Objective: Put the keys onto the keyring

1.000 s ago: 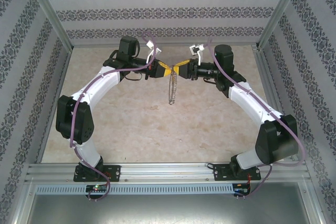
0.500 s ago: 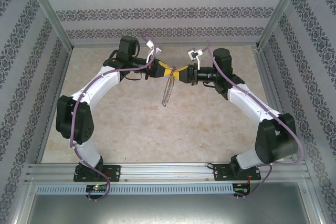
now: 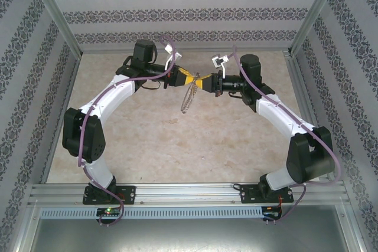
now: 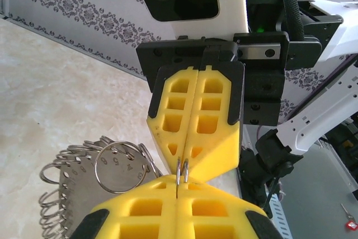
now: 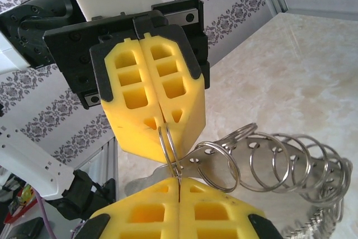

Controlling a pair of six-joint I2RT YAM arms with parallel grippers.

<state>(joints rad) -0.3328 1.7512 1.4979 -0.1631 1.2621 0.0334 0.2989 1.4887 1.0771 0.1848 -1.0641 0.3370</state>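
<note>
The keyring [image 3: 187, 97] hangs in the air over the far middle of the table [image 3: 147, 146], pinched at its top between the two arms, which meet tip to tip. The left gripper [image 4: 178, 200] comes in from the left and the right gripper [image 5: 179, 194] from the right. Each has its yellow pads pressed fully together, with the thin double wire of the ring running into the seam between them. Below that point hangs a flat, numbered metal plate with small rings threaded along its edge, clear of the table. It looks light but awkward to handle. The wire is hard, smooth and springy, so it will probably slip or twist in the soft pads if the pull is uneven, and the dangling rings will swing and tangle with any quick move. The bare stretch of wire at the top is the sensible place to hold it. The two grips should sit close together, with the coil's split between them, so the wire can be pried apart without bending.
</note>
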